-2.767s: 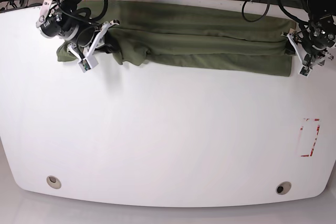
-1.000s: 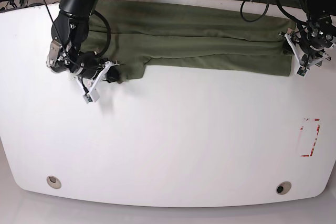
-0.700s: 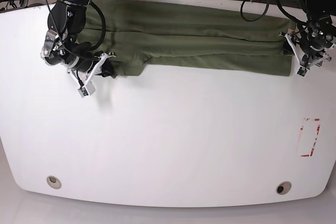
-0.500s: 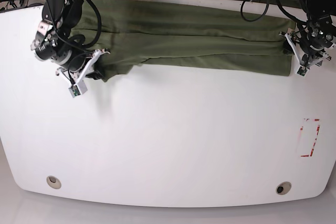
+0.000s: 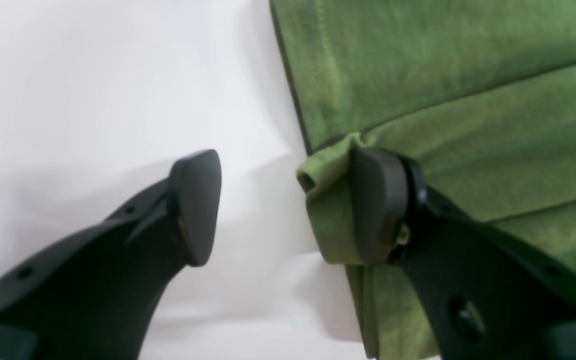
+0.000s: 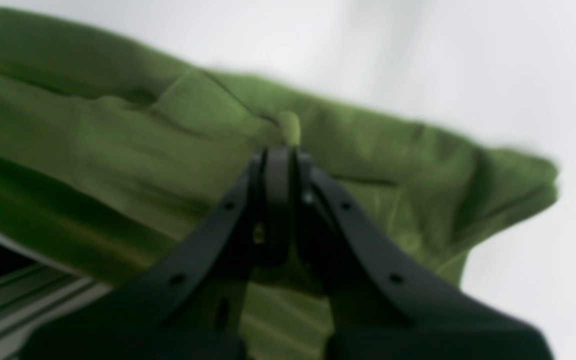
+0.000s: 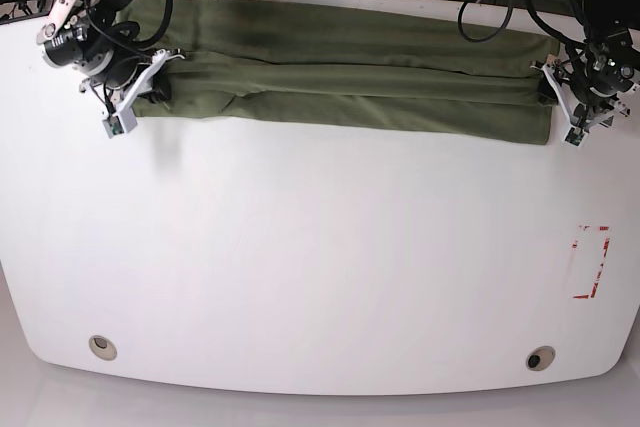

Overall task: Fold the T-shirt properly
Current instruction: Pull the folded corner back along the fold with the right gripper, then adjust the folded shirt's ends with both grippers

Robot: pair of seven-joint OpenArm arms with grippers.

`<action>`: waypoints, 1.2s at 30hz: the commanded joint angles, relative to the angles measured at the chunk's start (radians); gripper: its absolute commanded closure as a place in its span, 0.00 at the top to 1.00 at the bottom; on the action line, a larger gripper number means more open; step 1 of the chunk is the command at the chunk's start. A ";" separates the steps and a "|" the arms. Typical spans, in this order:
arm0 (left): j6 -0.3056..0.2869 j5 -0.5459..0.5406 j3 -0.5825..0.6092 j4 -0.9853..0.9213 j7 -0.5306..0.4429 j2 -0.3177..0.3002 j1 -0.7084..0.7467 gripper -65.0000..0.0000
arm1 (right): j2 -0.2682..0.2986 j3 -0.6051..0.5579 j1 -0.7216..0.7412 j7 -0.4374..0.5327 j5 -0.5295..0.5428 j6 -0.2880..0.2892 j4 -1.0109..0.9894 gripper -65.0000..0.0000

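Cloth on a smooth table

The T-shirt (image 7: 350, 82) is soft matt green cloth; the table (image 7: 320, 267) is smooth white; gripper fingers (image 5: 195, 205) look matt black plastic.

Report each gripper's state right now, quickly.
Left gripper: open, one jaw resting against the edge of the wrinkled olive-green cotton T-shirt.
Right gripper: shut on the T-shirt's fabric.

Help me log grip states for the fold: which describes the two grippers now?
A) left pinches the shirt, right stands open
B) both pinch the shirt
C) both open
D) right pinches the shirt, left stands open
D: the right gripper is pinched shut on a ridge of the shirt, while the left gripper stands open at the shirt's edge.
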 commanded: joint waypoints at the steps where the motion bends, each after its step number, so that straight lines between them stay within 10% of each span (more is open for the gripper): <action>1: 0.002 0.001 -0.005 0.014 -0.010 -0.018 -0.008 0.59 | 0.015 0.027 -0.022 0.017 0.058 0.001 0.020 0.00; 14: 0.002 0.001 -0.005 0.014 -0.010 -0.018 -0.004 0.59 | 0.019 0.064 -0.119 0.017 0.064 0.001 0.019 0.03; 24: 0.002 0.001 -0.005 0.016 -0.010 -0.020 -0.004 0.59 | 0.015 0.174 -0.210 0.018 0.090 0.001 0.029 0.60; 36: 0.002 -0.006 -0.005 0.024 -0.010 -0.020 -0.008 0.59 | 0.015 0.197 -0.231 0.015 0.339 0.001 0.032 0.56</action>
